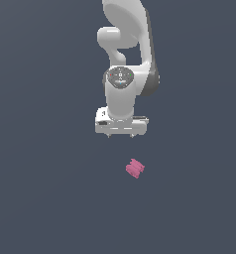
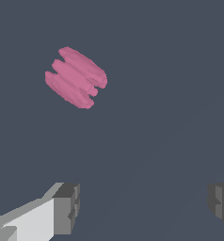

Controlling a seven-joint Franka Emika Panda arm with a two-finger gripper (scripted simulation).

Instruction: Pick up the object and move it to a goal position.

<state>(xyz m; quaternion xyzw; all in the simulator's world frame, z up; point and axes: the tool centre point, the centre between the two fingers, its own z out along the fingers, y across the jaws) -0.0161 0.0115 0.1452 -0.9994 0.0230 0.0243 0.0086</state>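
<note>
Surface (image 1: 40, 198): plain dark grey-blue, featureless, no visible edges. Object (image 1: 135, 169), pink and ridged, lies on it apart from the gripper (image 1: 121, 135), whose fingers (image 2: 67, 207) stand wide apart, empty. Arm's base cut off above.

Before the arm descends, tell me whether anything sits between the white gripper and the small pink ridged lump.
Nothing visible does. The white gripper hangs open and apart from the small pink ridged lump, with only bare dark grey floor between them in both views.
</note>
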